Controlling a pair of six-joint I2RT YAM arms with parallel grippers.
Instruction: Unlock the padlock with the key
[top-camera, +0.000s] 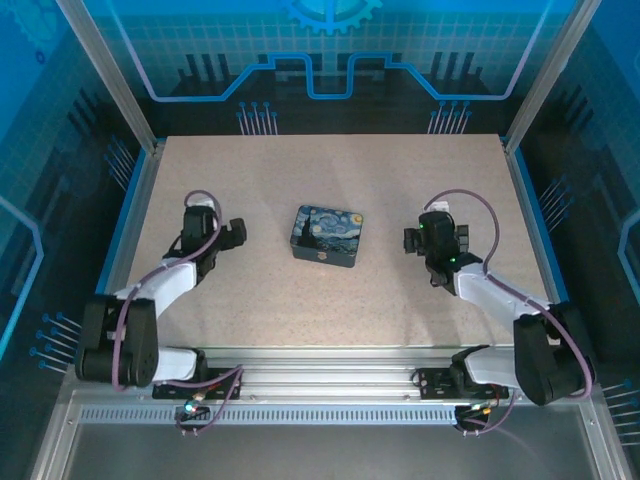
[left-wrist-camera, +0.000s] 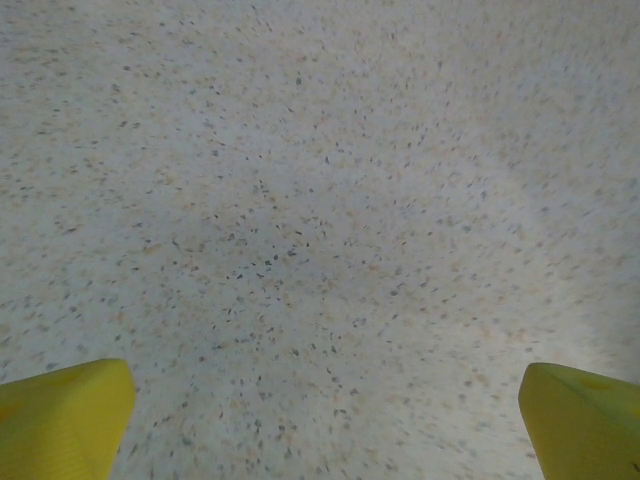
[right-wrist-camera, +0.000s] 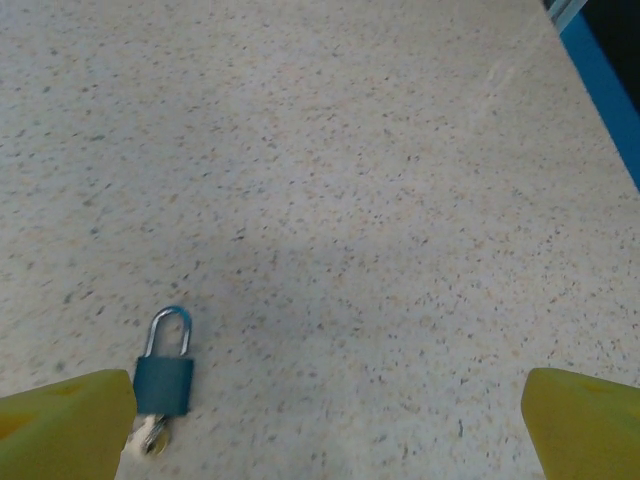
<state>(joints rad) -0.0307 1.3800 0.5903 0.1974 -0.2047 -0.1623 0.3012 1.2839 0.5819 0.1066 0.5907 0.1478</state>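
Observation:
A small teal padlock (right-wrist-camera: 163, 384) with a silver shackle lies flat on the speckled table, at the lower left of the right wrist view. A pale metal key (right-wrist-camera: 150, 436) sits at the bottom end of its body; whether it is in the keyhole I cannot tell. My right gripper (right-wrist-camera: 325, 425) is open above the table, with the padlock just inside its left yellow finger (right-wrist-camera: 65, 425). My left gripper (left-wrist-camera: 325, 420) is open over bare table with nothing between its fingers. From above, the left gripper (top-camera: 232, 233) and right gripper (top-camera: 415, 243) flank the table's middle.
A rectangular tin (top-camera: 327, 236) printed with a starry night painting sits at the table's centre between the two arms. The table's blue right edge (right-wrist-camera: 605, 90) runs along the far right. Aluminium posts and blue walls enclose the table.

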